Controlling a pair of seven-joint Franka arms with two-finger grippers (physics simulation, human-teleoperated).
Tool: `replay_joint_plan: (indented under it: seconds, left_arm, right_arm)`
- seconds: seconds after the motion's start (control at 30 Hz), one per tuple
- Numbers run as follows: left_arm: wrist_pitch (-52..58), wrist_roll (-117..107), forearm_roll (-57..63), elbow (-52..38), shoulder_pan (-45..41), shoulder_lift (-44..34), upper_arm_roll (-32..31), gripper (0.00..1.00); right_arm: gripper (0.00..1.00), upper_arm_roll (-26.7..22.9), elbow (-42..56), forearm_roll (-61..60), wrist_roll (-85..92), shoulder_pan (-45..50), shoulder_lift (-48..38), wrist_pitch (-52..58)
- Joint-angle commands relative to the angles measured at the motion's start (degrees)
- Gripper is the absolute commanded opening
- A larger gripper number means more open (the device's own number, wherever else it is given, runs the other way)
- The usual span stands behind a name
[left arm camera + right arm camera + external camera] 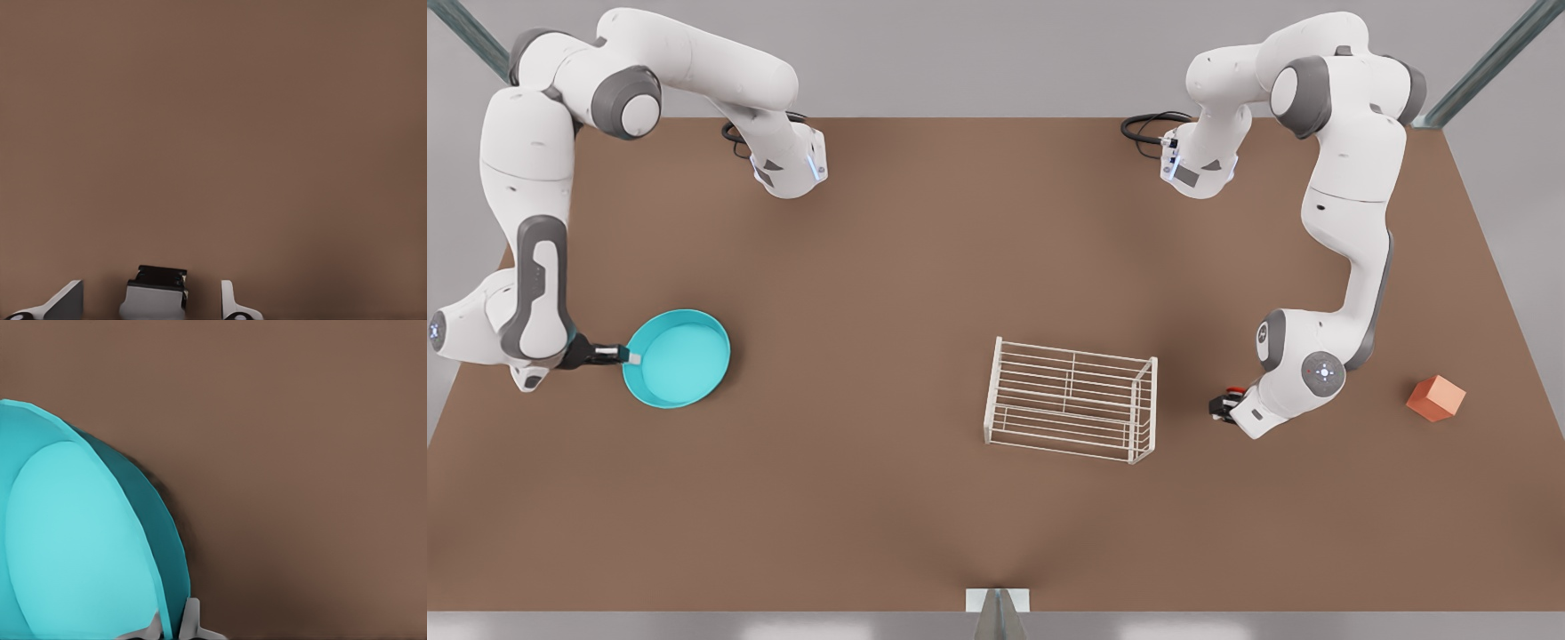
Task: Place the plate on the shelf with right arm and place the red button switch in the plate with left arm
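Turquoise plate (680, 357) rim pinched by right hand (628, 356); left hand (1221, 407) spread around red button switch (1235, 392).

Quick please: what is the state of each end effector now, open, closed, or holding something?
Right end effector: closed on the rim of the turquoise plate.
Left end effector: open around the red button switch, which stands between its fingers on the table.

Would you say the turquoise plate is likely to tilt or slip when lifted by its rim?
Probably it tilts: the right gripper pinches the plate at one rim edge, well off-centre. It looks rigid, so bending seems unlikely. Its smooth surface might slip.
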State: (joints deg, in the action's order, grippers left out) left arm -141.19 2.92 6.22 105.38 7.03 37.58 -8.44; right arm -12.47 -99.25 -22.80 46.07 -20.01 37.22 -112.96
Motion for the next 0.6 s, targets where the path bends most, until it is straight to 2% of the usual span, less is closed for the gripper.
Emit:
replay_joint_plan:
  seconds: [0.0,0.13,0.23,0.33,0.57]
  left_arm:
    - [-0.8,-0.4,0.1,0.3,0.0,0.0,0.0,1.00]
    - [-1.1,-0.4,0.1,0.6,0.1,-0.1,0.3,1.00]
    - [-1.1,-0.4,0.1,1.0,0.1,-0.1,0.6,1.00]
    - [-1.1,-0.4,0.1,1.0,0.2,-0.1,0.6,1.00]
    - [-1.1,-0.3,0.1,1.0,0.2,-0.2,0.7,1.00]
  right_arm:
    - [0.26,0.1,0.0,-0.2,1.0,0.1,-0.4,2.9]
    - [0.25,1.1,0.0,-0.2,1.2,0.7,-2.4,5.1]
    - [0.25,2.2,0.2,-0.2,1.3,3.7,-7.8,8.1]
    - [0.25,5.9,0.6,-0.7,0.2,5.0,-10.8,10.2]
    - [0.25,6.4,2.7,-3.4,-1.9,14.7,-13.8,13.6]
